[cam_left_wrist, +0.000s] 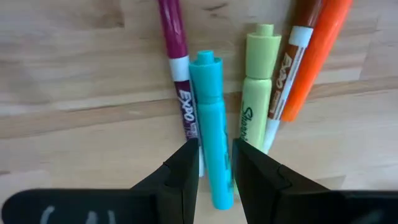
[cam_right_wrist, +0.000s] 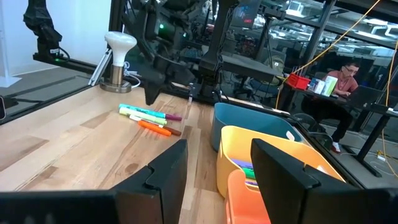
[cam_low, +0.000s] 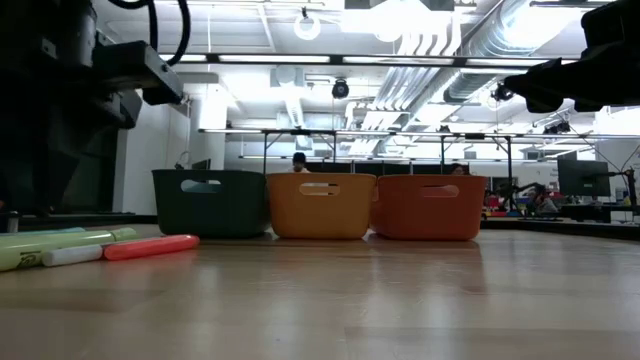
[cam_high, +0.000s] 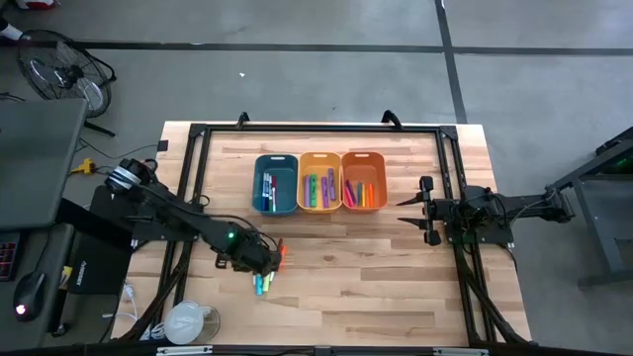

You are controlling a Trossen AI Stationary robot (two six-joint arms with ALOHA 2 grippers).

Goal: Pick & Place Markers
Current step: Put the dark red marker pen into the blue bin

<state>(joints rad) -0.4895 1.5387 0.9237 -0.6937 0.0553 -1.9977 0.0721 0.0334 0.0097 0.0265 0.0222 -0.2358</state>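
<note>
Fingers (cam_left_wrist: 186, 168) of the left gripper (cam_left_wrist: 216, 171), lower centre of frame, are lined up above the teal marker (cam_left_wrist: 210, 143); squeezing squarely should spare its neighbours.

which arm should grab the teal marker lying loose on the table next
Left. The left gripper already hovers above the teal marker, fingers partly open. The right gripper hovers beside the orange bin, away from the loose markers.
</note>
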